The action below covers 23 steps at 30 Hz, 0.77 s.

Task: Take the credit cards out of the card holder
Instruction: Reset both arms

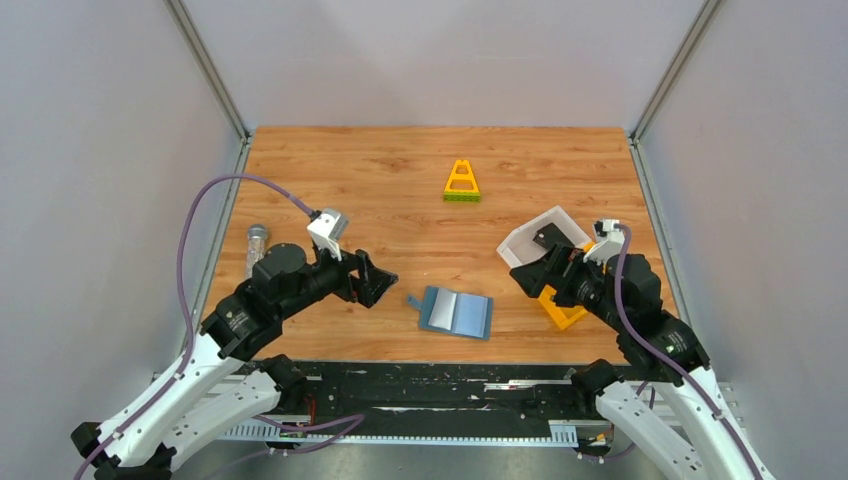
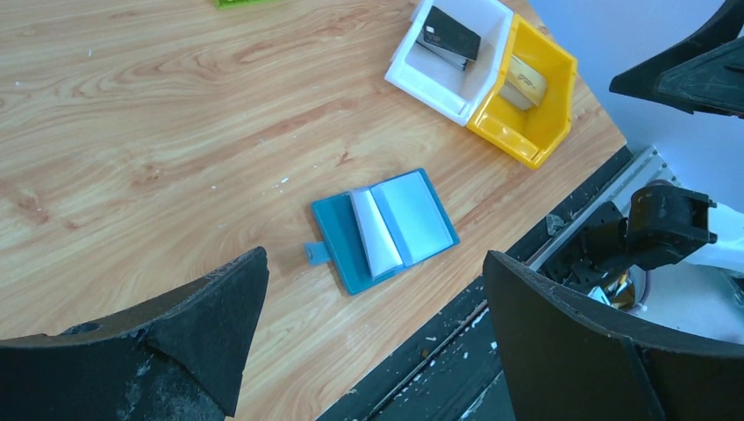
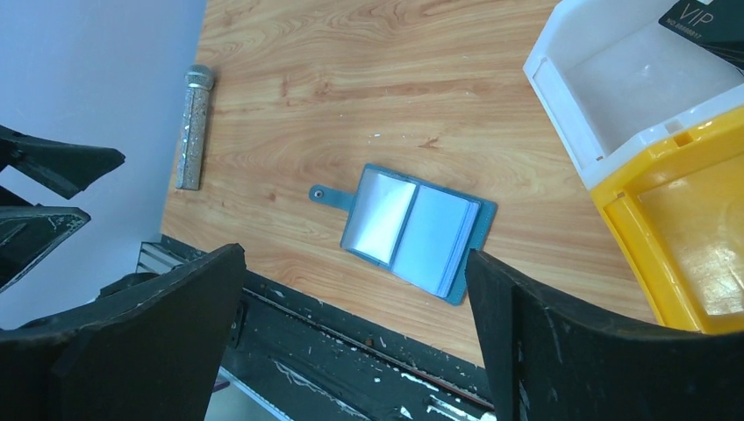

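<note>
The card holder (image 1: 457, 312) is a slate-blue wallet lying open and flat near the table's front edge, its tab pointing left. It also shows in the left wrist view (image 2: 384, 230) and the right wrist view (image 3: 411, 230). Its pale pocket panels face up. A dark credit card (image 1: 550, 237) lies inside the white bin, also seen from the left wrist (image 2: 449, 37) and the right wrist (image 3: 706, 19). My left gripper (image 1: 375, 280) (image 2: 373, 298) is open and empty, left of the wallet. My right gripper (image 1: 535, 275) (image 3: 355, 289) is open and empty, right of the wallet.
A white bin (image 1: 515, 243) (image 2: 430, 83) (image 3: 561, 105) and a yellow bin (image 1: 560, 312) (image 2: 518, 140) (image 3: 649, 254) stand side by side at the right. A yellow triangular piece (image 1: 462, 182) lies farther back. A glittery tube (image 1: 255, 250) (image 3: 193, 127) lies at the left edge.
</note>
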Available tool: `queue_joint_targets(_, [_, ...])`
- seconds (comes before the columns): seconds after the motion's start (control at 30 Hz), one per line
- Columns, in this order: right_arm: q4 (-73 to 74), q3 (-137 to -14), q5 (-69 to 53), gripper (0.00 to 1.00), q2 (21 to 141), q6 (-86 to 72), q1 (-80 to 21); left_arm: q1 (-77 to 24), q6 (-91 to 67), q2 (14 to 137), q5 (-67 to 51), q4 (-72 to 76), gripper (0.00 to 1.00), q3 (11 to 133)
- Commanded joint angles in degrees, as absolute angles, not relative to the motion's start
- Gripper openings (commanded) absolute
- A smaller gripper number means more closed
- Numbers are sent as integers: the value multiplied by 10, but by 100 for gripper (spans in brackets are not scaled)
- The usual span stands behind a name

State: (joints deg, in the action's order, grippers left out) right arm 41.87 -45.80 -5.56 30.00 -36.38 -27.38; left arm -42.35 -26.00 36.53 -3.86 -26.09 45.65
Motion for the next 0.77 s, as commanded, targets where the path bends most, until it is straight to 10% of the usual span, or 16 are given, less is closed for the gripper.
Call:
queue_joint_targets(0.0, [423, -447, -36, 100, 279, -396, -277, -423, -273, 349, -18, -234, 100, 448])
queue_joint_targets(0.73, [421, -455, -26, 100, 249, -408, -277, -422, -282, 340, -12, -230, 100, 440])
